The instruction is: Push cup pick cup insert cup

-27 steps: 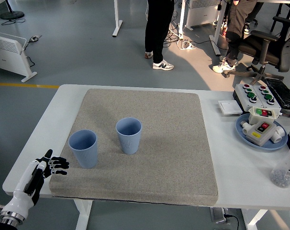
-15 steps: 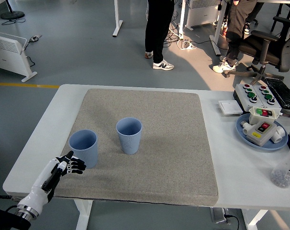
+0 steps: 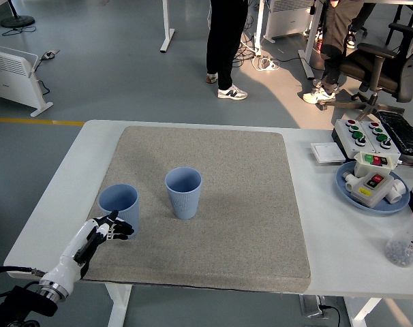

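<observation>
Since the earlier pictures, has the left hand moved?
Yes. The left hand has moved rightward, from beyond the left edge of the grey mat onto it, right up against the near blue cup.

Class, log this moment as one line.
left hand: open, at left blue ribbed cup | second blue cup: upright on grey mat

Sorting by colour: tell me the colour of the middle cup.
Light blue cup, head view.
</observation>
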